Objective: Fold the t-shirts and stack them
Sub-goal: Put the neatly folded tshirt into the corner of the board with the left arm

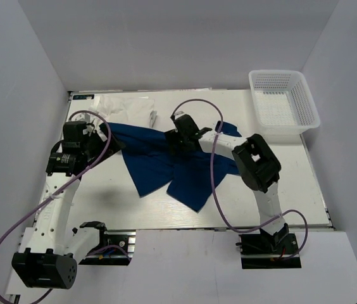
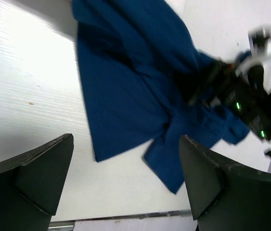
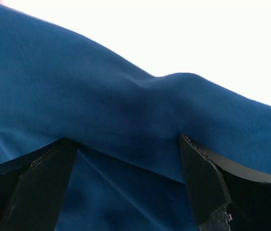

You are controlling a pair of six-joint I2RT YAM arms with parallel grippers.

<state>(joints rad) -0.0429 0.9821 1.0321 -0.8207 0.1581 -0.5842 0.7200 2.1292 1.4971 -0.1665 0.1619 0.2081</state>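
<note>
A dark navy t-shirt [image 1: 166,161] lies crumpled across the middle of the table; it also shows in the left wrist view [image 2: 126,96] and fills the right wrist view [image 3: 126,120]. A white folded shirt [image 1: 125,109] lies at the back left. My left gripper [image 1: 96,136] is open and empty at the navy shirt's left edge, above the table. My right gripper [image 1: 173,136] is open, its jaws spread right over a raised fold of the navy cloth, with nothing gripped between the fingers [image 3: 203,183].
A white plastic mesh basket [image 1: 284,101] stands at the back right, on the table's corner. Purple cables loop from both arms. Grey walls enclose the table [image 1: 280,190] on three sides.
</note>
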